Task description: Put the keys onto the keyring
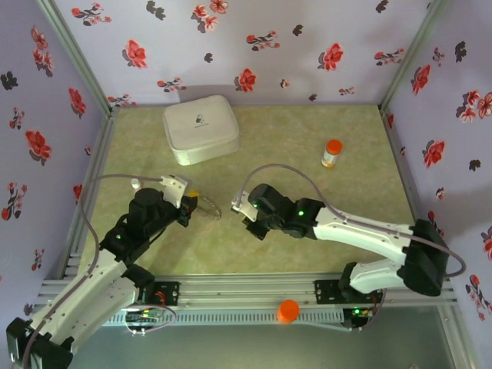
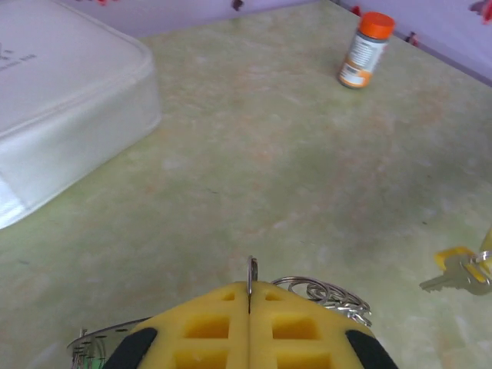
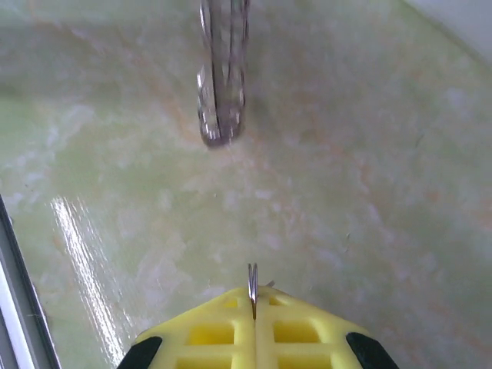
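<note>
Left wrist view: the left gripper (image 2: 250,300) is pinched tight on the keyring (image 2: 327,294), held mid-table. Just right of it are two keys, one silver and one yellow. The right gripper (image 3: 252,304) is closed on a thin metal sliver, seemingly those keys. Hold the keyring steady and bring the keys' holes squarely to its rim. Count: one keyring, two keys, one bottle (image 2: 365,48), one white box (image 2: 69,100).

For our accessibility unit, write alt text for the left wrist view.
The left gripper, its yellow jaws shut, pinches the grey toothed keyring at the frame's bottom edge. Two small keys, one silver and one yellow, show at far right, over the green marbled table; a white box sits upper left, an orange-capped bottle upper right.
</note>
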`<state>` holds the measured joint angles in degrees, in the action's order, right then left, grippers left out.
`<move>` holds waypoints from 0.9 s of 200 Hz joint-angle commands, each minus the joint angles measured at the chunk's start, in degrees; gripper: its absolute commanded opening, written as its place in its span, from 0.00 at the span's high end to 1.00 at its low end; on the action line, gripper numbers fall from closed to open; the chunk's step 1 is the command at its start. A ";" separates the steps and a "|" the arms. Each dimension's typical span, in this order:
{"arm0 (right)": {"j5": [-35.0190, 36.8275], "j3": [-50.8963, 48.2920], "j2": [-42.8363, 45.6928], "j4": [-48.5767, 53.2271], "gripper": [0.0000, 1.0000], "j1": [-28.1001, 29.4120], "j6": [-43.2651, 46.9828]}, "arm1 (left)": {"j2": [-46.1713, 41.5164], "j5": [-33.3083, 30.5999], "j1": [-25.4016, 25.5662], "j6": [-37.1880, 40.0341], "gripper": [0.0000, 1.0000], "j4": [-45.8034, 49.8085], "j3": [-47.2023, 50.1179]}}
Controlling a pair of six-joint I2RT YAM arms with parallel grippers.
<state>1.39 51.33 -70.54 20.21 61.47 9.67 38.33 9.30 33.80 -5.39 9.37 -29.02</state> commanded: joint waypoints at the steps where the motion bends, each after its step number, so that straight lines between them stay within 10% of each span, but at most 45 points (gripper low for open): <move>1: 0.90 -2.05 3.76 -5.96 1.00 -0.29 5.29 | 0.09 6.88 1.36 0.12 1.00 -4.36 -1.49; 128: 6.95 -5.01 9.06 -15.74 1.00 4.96 37.82 | 0.13 15.75 7.36 -5.21 1.00 -8.94 0.97; 180: 5.85 -7.19 8.55 -21.55 1.00 6.17 37.65 | 2.04 13.36 8.99 0.41 1.00 -9.20 1.09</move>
<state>6.50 45.17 -62.28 3.77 67.20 45.50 39.70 23.07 41.76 -8.62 3.27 -28.03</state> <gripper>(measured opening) 0.049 0.038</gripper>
